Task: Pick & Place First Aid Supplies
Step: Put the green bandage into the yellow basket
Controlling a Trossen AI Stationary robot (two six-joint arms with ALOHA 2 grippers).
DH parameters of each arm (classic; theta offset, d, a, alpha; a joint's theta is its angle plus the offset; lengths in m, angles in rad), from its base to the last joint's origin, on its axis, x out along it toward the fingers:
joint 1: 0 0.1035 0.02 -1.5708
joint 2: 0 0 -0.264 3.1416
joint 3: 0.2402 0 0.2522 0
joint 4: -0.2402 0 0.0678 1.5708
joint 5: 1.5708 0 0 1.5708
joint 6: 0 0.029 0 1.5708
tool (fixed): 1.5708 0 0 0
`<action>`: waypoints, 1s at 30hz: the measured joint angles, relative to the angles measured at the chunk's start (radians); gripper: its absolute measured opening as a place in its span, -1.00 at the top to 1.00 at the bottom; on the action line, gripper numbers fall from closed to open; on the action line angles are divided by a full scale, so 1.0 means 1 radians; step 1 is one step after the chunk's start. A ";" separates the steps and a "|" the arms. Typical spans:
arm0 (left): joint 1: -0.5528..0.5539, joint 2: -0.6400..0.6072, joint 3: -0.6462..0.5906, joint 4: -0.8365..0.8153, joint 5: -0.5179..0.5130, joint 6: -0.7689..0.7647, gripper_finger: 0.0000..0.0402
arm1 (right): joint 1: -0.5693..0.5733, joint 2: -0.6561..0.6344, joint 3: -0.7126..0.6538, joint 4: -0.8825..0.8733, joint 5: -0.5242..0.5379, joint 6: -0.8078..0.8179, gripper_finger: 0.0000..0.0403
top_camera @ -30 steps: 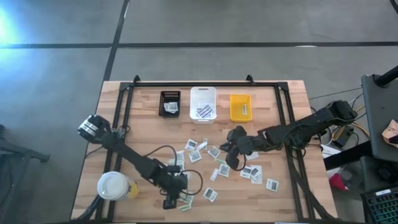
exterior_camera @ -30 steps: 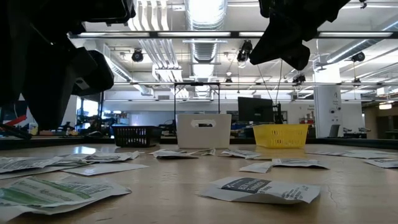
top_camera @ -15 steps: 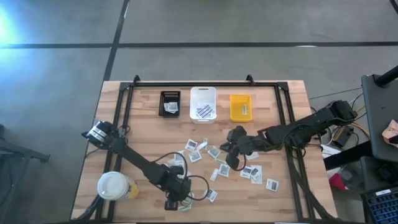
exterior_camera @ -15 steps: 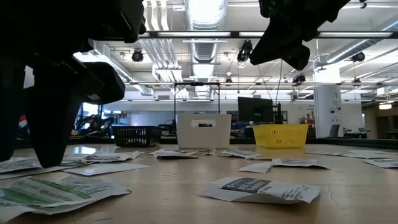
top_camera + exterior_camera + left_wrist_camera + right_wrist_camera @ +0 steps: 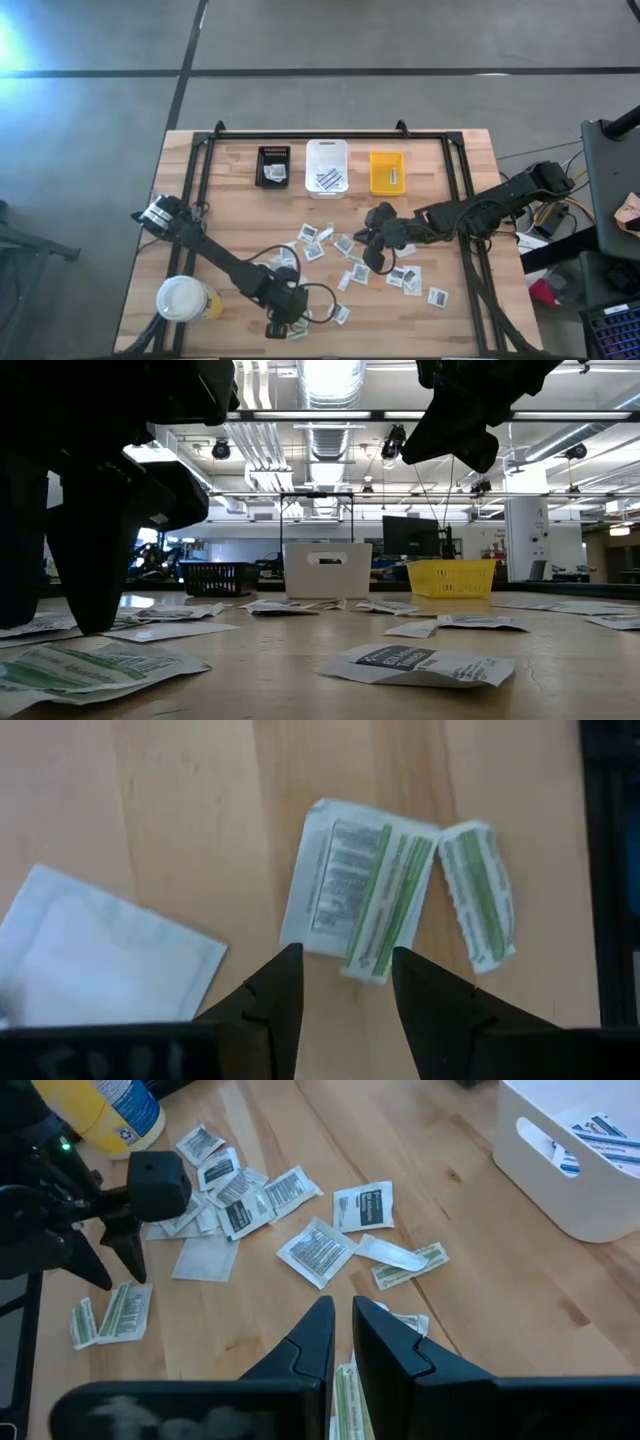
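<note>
Hovering low over the near edge of the table (image 5: 460, 160), my left gripper (image 5: 345, 982) points down with its fingers (image 5: 272, 995) spread apart and nothing between them. Right under that gap lies a green-striped packet (image 5: 362, 900), flat on the wood, with a narrower green strip (image 5: 478, 895) just beside it, their edges close or touching. A plain white packet (image 5: 100, 955) lies near them, apart from both. In the high view my left gripper (image 5: 283, 322) sits just beside the large white-lidded cup (image 5: 182, 298), between it and the scattered supplies.

My right gripper (image 5: 342, 1330) hangs above the middle of the table, fingers (image 5: 312, 1342) drawn narrow with only a slim gap, holding nothing. Below and ahead of it the first aid supplies (image 5: 316, 1250) are strewn across the wood: white squares with dark printed patches, striped packets and pale strips, some overlapping. In the high view this scatter (image 5: 352, 262) spreads from the table's centre toward the right near corner.

At the far side stand three small bins in a row: the black bin (image 5: 272, 166), the white bin (image 5: 327, 166) with blue-striped packets in it, and the yellow bin (image 5: 387, 172). From table height, one green-printed packet (image 5: 415, 663) lies closest to the lens.
</note>
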 joint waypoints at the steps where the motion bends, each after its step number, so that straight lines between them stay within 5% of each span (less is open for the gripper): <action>1: 0.000 0.000 -0.014 0.020 0.000 -0.001 0.27 | 0.000 0.000 0.000 0.000 0.000 0.000 0.81; 12: 0.001 -0.003 -0.079 0.085 -0.003 -0.045 0.29 | 0.000 0.000 0.000 -0.001 0.000 -0.008 0.81; 30: -0.004 -0.045 -0.087 0.039 0.046 -0.037 0.64 | 0.000 0.000 0.000 -0.030 0.000 -0.006 0.81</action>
